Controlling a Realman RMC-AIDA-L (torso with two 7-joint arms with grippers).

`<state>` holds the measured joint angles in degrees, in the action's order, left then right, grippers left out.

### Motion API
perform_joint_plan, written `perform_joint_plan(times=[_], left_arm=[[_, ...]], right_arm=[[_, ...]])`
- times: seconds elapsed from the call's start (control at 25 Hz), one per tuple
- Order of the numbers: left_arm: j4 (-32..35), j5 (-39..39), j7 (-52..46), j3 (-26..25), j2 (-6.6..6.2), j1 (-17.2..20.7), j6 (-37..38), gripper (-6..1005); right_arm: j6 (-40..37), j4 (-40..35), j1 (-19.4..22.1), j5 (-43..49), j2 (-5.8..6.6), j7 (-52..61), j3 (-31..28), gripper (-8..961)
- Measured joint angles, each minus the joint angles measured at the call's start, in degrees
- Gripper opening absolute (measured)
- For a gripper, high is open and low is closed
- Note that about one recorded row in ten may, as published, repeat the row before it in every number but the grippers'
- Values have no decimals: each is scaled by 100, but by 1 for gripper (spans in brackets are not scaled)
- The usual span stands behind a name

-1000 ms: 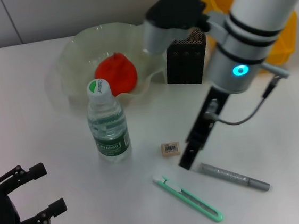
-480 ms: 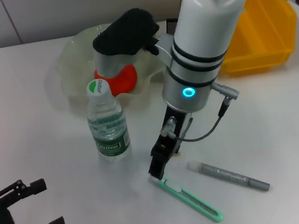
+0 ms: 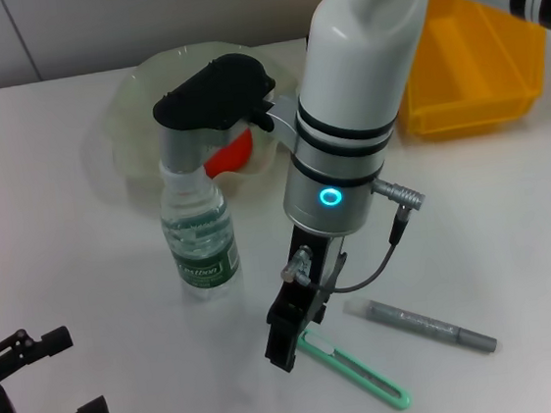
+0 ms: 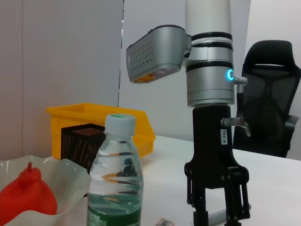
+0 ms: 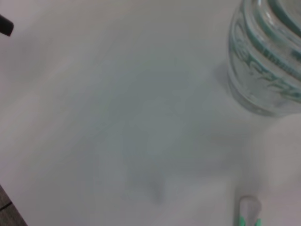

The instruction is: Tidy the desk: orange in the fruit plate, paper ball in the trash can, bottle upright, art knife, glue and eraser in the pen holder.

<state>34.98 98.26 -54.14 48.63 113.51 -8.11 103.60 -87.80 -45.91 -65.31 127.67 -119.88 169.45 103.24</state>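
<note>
My right gripper (image 3: 287,332) points down, open, just above the far left end of the green art knife (image 3: 357,368), which lies flat on the desk. In the left wrist view that right gripper (image 4: 218,207) shows its fingers apart with nothing between them. The grey glue pen (image 3: 431,325) lies to the right of the knife. The eraser (image 4: 164,221) is hidden behind the arm in the head view. The bottle (image 3: 198,236) stands upright. The orange (image 3: 229,154) rests in the fruit plate (image 3: 135,132). The black mesh pen holder (image 4: 81,145) stands behind the bottle. My left gripper (image 3: 41,391) is open at the front left. The paper ball is out of view.
A yellow bin (image 3: 483,71) stands at the back right; I cannot tell whether it is the trash can. The right wrist view shows the bottle base (image 5: 268,70) and the art knife tip (image 5: 248,214). A black office chair (image 4: 270,94) stands beyond the desk.
My right arm has swung left and forward, from beside the eraser to over the art knife's far left end, and it now covers the eraser and pen holder. My left gripper has drifted slightly lower.
</note>
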Motion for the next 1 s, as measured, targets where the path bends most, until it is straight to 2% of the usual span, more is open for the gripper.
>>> perform_joint_plan(times=[0.56,1.0], left_arm=[[0,0,132,-84,65,80,-13,810],[0,0,210,-152,106,82,-53,810]], right_arm=[[291,437,-46,16,0,0,98,650],[417,457,7,-203,0,0,315,607]])
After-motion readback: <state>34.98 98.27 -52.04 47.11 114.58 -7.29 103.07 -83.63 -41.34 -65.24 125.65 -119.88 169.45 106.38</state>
